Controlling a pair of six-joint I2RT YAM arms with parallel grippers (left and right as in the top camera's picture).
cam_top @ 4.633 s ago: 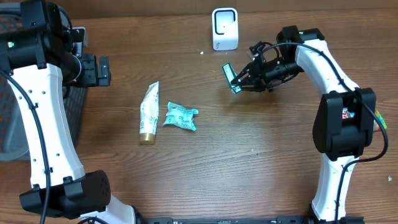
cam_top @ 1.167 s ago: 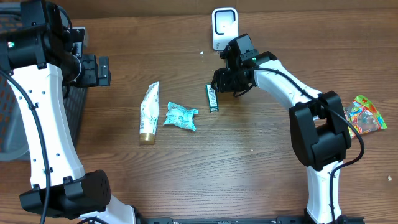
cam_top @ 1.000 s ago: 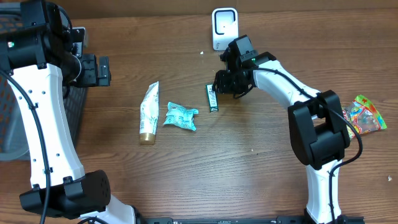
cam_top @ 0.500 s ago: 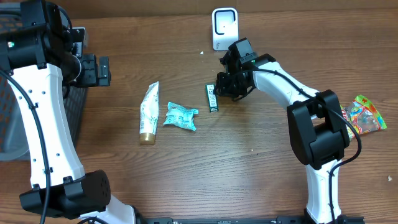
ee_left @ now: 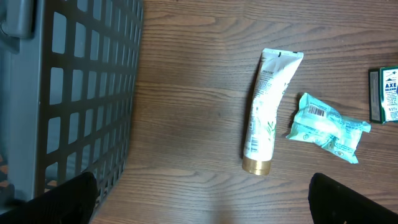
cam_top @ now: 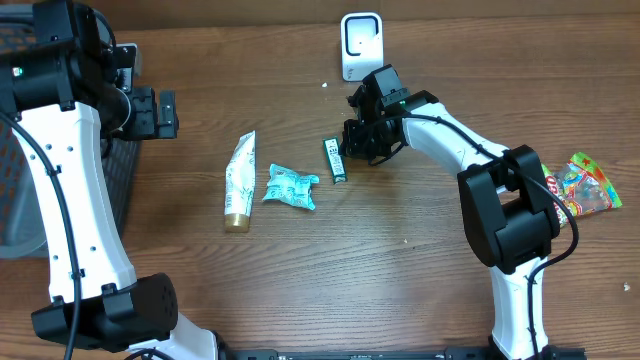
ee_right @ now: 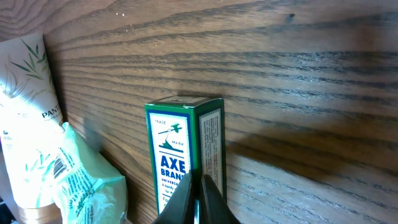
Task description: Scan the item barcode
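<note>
Wood tabletop point(cam_top: 400, 285): green box point(cam_top: 337, 160) flat at right gripper point(ee_right: 196, 202) pinched together empty, left gripper point(cam_top: 163, 113) apart; likely needed reopened, squarer regrasp toward scanner point(cam_top: 361, 46).

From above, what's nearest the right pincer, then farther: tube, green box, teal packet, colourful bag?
1. green box, right at the right pincer
2. teal packet, just left
3. tube, farther left
4. colourful bag, far right
</note>
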